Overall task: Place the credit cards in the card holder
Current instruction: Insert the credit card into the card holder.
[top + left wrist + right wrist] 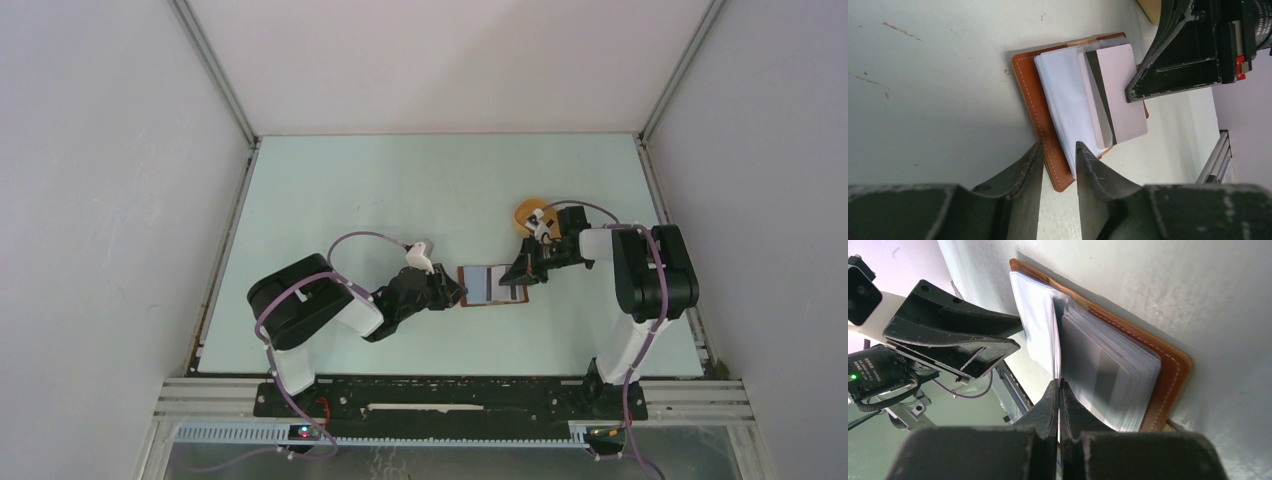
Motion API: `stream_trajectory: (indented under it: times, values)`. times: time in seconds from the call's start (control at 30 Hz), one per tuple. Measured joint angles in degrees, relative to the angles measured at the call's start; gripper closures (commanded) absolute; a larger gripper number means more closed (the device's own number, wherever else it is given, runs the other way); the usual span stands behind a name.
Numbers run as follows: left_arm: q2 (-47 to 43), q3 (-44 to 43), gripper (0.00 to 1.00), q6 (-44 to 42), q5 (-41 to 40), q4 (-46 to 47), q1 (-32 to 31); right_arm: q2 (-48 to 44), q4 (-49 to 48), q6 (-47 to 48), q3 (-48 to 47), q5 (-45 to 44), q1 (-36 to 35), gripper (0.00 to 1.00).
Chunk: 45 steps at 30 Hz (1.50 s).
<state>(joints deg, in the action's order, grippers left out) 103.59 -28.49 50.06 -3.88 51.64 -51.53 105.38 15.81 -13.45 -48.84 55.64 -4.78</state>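
Right end effector (1058,385) on dark-striped card (1124,100)

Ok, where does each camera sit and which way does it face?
Top external: above and behind the bases, looking down at the table; both arms show.
Left wrist: on that wrist, looks past the left gripper at the card holder.
Right wrist: on that wrist, looks past the right gripper, pinching a credit card.
Shared: both wrist views show the card holder.
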Motion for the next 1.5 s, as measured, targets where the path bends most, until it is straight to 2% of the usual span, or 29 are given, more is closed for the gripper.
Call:
stream_trajectory:
  times: [0.6, 0.87, 1.03, 1.17, 1.5]
  values:
    - [0.33, -0.17, 0.68, 0.0, 0.7, 0.11, 0.0, -1.44, 0.0, 0.02, -0.7, -2.54, -3.72, 1.0]
    - [0.35, -0.17, 0.68, 0.0, 0.98, 0.13, 0.02, 0.94, 1.99, 0.76, -3.85, -3.74, -5.99, 0.82]
    - [0.37, -0.17, 0.68, 0.07, 1.4, 0.13, 0.0, 1.03, 4.83, 2.75, -5.46, -5.92, -6.45, 0.65]
    - [0.37, -0.17, 0.68, 0.09, 1.75, 0.13, 0.0, 0.94, 6.95, 4.37, -6.4, -6.8, -6.62, 0.59]
    - [0.37, -0.17, 0.68, 0.09, 2.14, 0.13, 0.0, -1.99, 10.51, 7.61, -7.63, -10.71, -8.15, 0.52]
